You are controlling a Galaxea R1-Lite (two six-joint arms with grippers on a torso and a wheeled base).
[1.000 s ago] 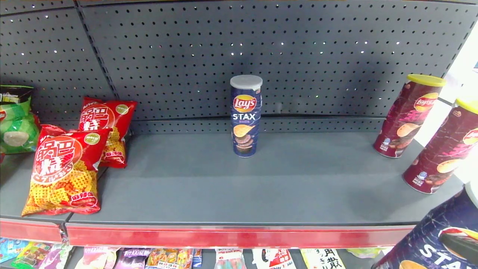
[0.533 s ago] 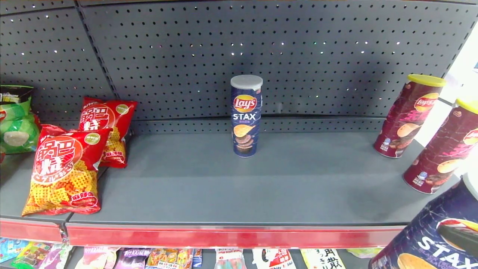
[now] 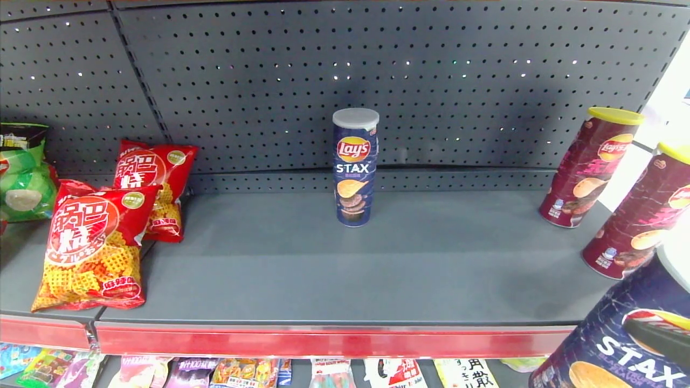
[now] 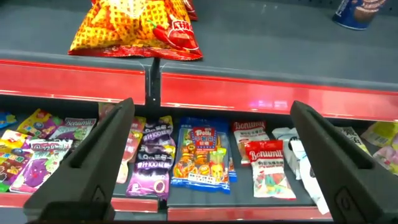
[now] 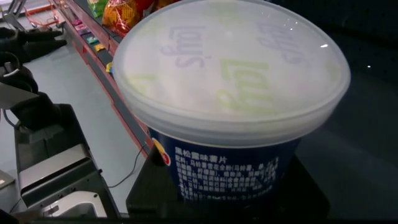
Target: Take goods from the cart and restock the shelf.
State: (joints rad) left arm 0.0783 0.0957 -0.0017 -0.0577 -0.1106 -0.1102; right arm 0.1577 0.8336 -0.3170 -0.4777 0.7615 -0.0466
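While the blue chip can is clamped at its body by the right tool, it is held tilted at the right front edge of the shelf. Free space beside the standing blue can lies to its left and right. The left tool is spread wide and empty.

Head view: high, facing forward and down onto the shelf and pegboard
Left wrist view: low, facing the red shelf edge
Right wrist view: very close above the blue can
Shared: red chip bag, in head and left wrist views
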